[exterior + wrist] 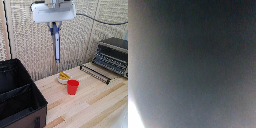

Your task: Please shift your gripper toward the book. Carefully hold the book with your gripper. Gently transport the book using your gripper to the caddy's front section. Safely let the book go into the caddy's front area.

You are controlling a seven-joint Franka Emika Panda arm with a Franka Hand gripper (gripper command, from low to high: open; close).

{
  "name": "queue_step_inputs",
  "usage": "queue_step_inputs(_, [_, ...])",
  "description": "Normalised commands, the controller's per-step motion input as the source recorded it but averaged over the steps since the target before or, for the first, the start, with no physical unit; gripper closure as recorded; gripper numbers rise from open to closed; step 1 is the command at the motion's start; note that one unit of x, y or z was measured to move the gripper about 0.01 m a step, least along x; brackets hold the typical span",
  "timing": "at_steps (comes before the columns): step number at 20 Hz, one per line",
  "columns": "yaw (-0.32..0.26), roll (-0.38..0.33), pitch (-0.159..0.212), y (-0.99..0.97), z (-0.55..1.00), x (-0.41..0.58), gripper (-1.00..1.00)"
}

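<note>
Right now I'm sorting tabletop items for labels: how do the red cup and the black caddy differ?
The red cup is small, round and bright; the caddy is large, boxy and black. The cup stands mid-table beside a bowl; the caddy sits at the exterior view's left edge, divided into compartments. Both are open-topped and rest on the wooden table.

Desk point(95, 102): pale wood planks, grain running diagonally, evenly lit. Behind it a wall point(90, 35) of beige woven or ribbed panels with vertical seams; a dark cable point(100, 21) sags across it toward the exterior view's right. Toaster oven point(113, 56), dark metal, stands at the desk's far edge on the exterior view's right, a rack point(95, 73) lying just before it.
</note>
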Motion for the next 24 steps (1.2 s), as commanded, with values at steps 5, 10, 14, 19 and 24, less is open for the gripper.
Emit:
queue_step_inputs(5, [-0.254, -0.011, -0.009, 0.54, 0.05, 0.000, 1.00])
queue_step_inputs(10, [-0.229, -0.007, 0.000, 0.61, 0.00, 0.000, 1.00])
queue_step_inputs(14, [-0.213, 0.000, 0.000, 0.58, 0.15, -0.001, 1.00])
queue_step_inputs(19, [-0.222, 0.000, -0.001, 0.57, 0.18, -0.001, 1.00])
queue_step_inputs(24, [-0.225, 0.000, -0.004, 0.57, 0.17, 0.000, 1.00])
